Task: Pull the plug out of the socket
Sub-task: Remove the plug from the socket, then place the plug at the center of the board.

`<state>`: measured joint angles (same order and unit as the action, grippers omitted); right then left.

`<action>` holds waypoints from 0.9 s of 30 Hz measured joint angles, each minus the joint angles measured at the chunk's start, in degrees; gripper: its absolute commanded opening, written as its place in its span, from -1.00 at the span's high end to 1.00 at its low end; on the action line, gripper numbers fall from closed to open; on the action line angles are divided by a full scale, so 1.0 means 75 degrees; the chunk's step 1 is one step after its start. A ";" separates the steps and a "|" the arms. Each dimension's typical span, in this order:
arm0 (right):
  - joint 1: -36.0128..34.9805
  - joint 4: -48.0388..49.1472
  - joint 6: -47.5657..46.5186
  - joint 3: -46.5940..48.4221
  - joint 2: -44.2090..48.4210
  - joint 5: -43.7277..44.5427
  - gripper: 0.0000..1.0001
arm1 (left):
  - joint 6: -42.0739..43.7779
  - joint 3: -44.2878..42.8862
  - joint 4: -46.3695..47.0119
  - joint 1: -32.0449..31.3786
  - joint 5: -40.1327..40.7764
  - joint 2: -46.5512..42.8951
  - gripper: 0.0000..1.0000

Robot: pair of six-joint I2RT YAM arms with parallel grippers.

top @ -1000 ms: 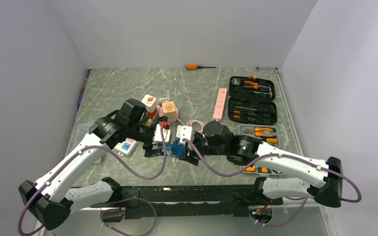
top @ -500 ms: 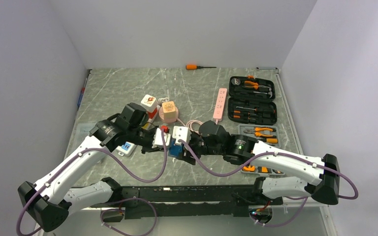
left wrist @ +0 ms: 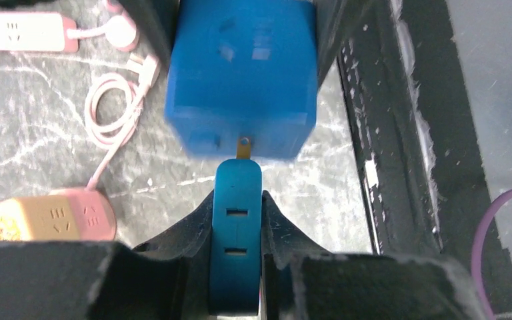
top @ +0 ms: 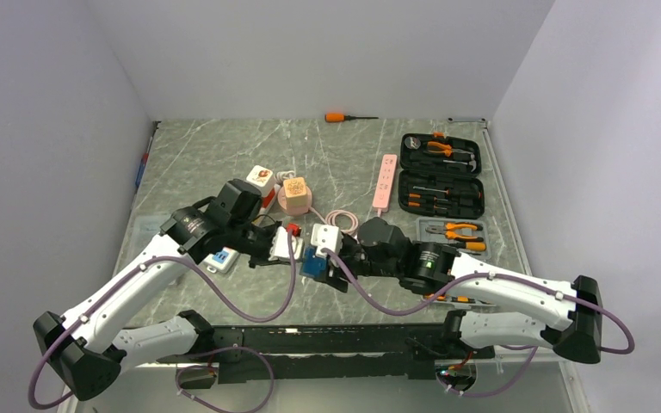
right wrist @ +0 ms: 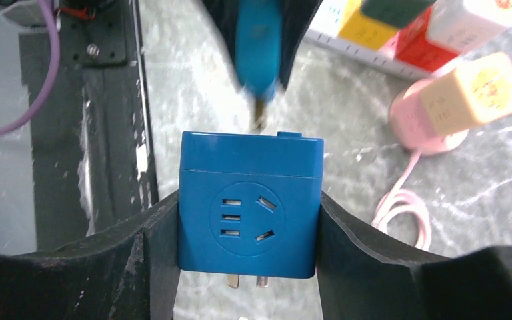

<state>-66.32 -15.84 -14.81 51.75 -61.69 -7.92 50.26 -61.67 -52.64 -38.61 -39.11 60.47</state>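
grey marble tabletop, walled in white, is seen with both arms reaching toward its middle. a blue cube socket, its round face pierced by slots, is clamped by the right gripper. a slim blue plug is pinched narrowly by the left gripper. its brass prong is shown at the cube's face; whether it is free cannot be told.

The plug in the black left pincer is blue; so is the cube socket. The surface is grey-green marble with pale veins. Beyond the pincer, a coiled cable is pink.
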 measured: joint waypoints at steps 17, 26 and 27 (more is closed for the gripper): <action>-0.0070 -0.1393 0.0804 -0.1105 0.0854 0.1148 1.00 | 0.0391 -0.0242 -0.0603 0.0294 0.1349 0.0201 1.00; 0.1545 -0.0385 0.2751 -0.1521 -0.0262 0.2614 1.00 | -0.0361 -0.0816 -0.0551 0.0300 0.1757 0.0871 1.00; 0.1795 -0.0283 0.2984 -0.1609 -0.0367 0.2661 1.00 | -0.0487 -0.0860 -0.0519 0.0280 0.1868 0.0976 1.00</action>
<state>-52.86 -17.96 7.57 39.68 -64.45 12.03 46.61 -68.12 -56.53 -36.51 -25.10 67.79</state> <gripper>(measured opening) 0.633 0.241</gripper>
